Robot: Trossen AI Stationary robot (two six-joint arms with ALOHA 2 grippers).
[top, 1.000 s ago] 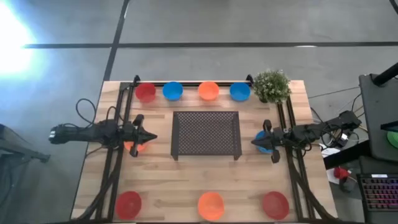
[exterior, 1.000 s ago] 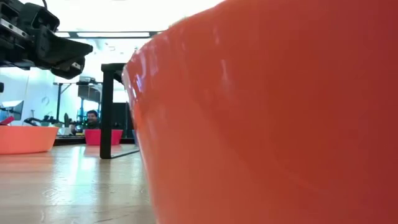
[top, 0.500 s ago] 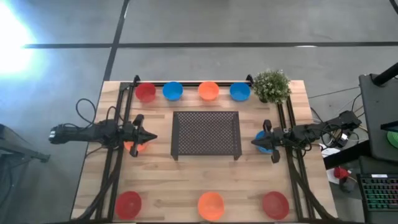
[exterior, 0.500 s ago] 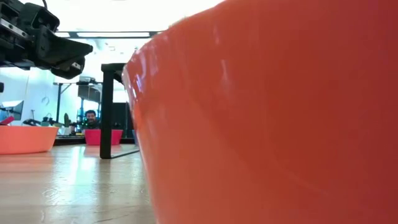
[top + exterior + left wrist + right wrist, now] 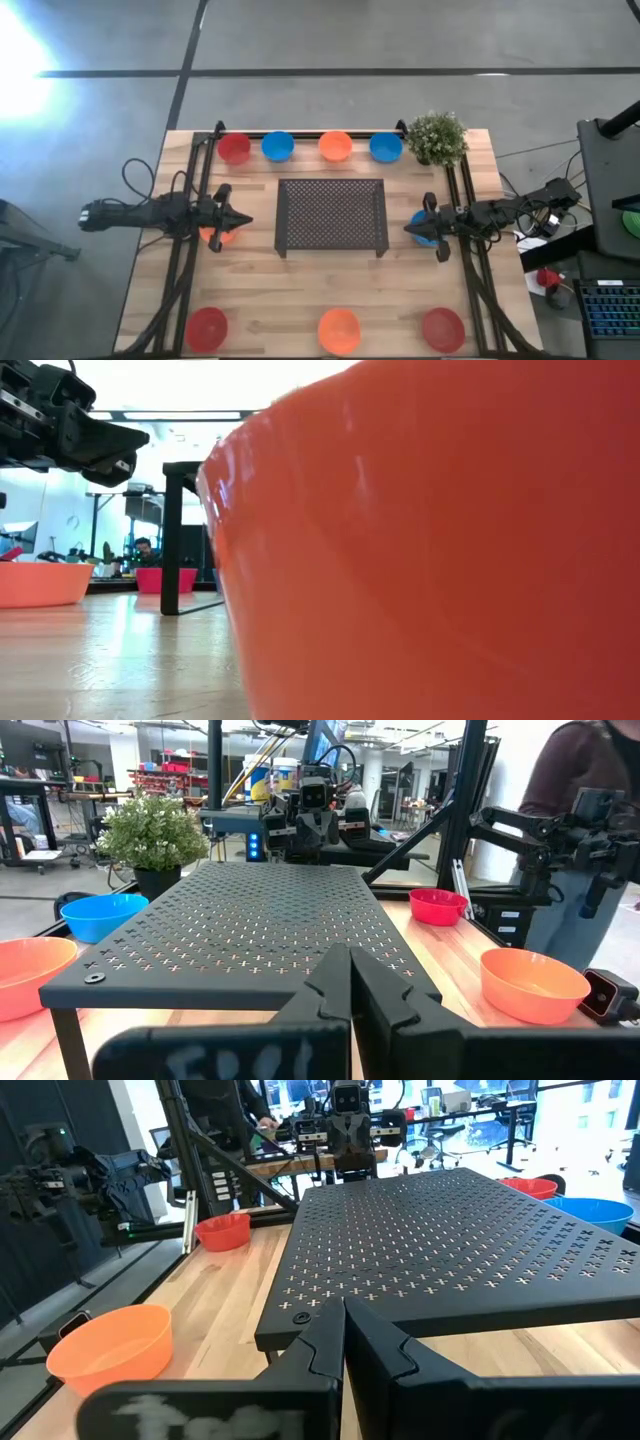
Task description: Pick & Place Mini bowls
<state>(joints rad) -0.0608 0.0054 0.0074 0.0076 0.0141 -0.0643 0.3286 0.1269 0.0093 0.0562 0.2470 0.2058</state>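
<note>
Two closed grippers, no bowl held yet

Both grippers were closed with nothing between the fingers. The left gripper (image 5: pixel 243 220) hung at one short side of the mesh rack (image 5: pixel 332 215), and the right gripper (image 5: pixel 409 230) hung at the opposite short side, so that the 2 tips pointed at each other across the rack.

Just under the left gripper, slightly behind its tip, lay an orange bowl (image 5: pixel 215 236). Under the right gripper, also just behind the tip, lay a blue bowl (image 5: pixel 425 228). Beyond the rack, along the far edge of the table (image 5: pixel 400 290), stood 4 more bowls in a row: a red bowl (image 5: pixel 234 148), a second blue bowl (image 5: pixel 278 146), a second orange bowl (image 5: pixel 335 146) and a third blue bowl (image 5: pixel 386 147), with a small plant (image 5: pixel 436 137) at the end of the row. Along the near edge stood 3 more, red, orange and red, well apart from both grippers.

My judgement: the step in hand was the first reach, and nothing was placed yet. To do it well, the working gripper would first need to open its fingers, then draw back a little so that the tip stands over the rim of the bowl beneath it, and come down with 1 finger inside the wall and 1 outside. Such light plastic bowls could slide or tip if the fingers pushed the rim sideways, so a straight descent seemed safer.
</note>
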